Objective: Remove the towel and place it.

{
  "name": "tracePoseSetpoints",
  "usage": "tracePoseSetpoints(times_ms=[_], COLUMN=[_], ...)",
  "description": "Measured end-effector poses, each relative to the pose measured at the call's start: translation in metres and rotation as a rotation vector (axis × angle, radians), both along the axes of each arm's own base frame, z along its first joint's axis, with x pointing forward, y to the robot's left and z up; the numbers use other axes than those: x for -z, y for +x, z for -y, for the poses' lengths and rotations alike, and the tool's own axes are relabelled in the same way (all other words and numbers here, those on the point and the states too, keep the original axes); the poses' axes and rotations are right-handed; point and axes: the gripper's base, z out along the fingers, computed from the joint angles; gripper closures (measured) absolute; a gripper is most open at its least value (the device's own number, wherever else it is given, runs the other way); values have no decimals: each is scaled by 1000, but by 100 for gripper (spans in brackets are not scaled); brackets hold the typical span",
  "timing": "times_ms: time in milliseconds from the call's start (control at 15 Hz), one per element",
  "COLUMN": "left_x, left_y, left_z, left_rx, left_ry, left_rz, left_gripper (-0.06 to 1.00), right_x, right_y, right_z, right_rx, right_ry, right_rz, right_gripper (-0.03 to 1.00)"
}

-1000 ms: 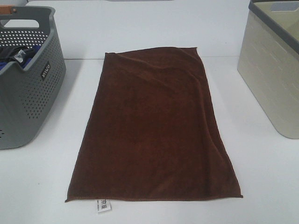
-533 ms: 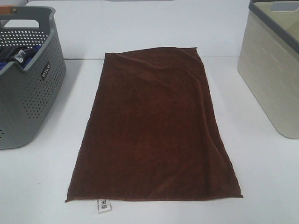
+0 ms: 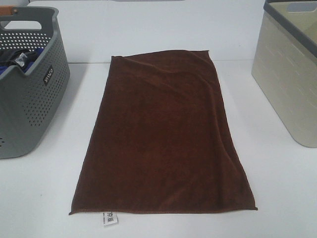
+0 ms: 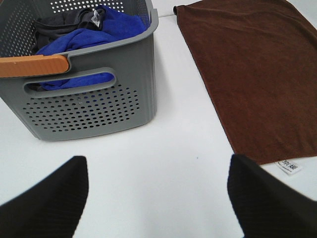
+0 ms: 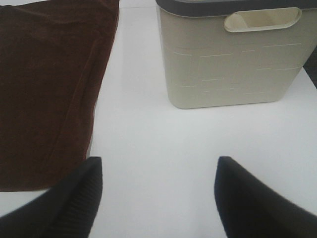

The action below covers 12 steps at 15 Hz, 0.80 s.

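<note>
- The white table (image 3: 44,198) fills the exterior high view and carries everything else.
- The towel (image 3: 163,134) is a large dark reddish-brown plush rectangle spread flat in the middle of the table, between the two containers and touching neither. Its long sides run away from the camera, with faint ripples near the far end and along the right side. The stitched hem shows along the near edge.
- The grey basket (image 3: 29,94) stands at the left side of the table. Its walls are perforated, it has a cut-out handle, and an orange grip (image 4: 32,65) sits on its rim. Inside lie a blue cloth (image 4: 89,37) and a dark grey garment (image 4: 62,25) piled together.
- The cream bin (image 3: 290,79) stands at the right side, with a dark grey rim and an oval handle slot (image 5: 261,19) near the top of its wall.
- The left gripper (image 4: 158,198) hovers above bare table, between the basket and the towel's near corner. Its two black fingers (image 4: 47,201) are spread wide apart with nothing between them.
- The right gripper (image 5: 158,198) hovers above bare table, between the towel's edge and the cream bin. Its black fingers (image 5: 255,198) are likewise spread wide and hold nothing.
- A small white tag (image 3: 110,218) with dark print sticks out from the towel's near left corner and lies flat on the table.
</note>
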Motion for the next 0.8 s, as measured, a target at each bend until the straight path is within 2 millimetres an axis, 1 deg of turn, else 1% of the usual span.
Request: tracePoseSetpoints(times_ms=[800], left_x=[0], left_y=[0], left_z=[0], left_rx=[0], left_ry=[0], left_rz=[0], left_gripper=[20], right_x=[0], right_y=[0], right_z=[0], right_rx=[0], right_ry=[0], right_rz=[0], right_gripper=[34])
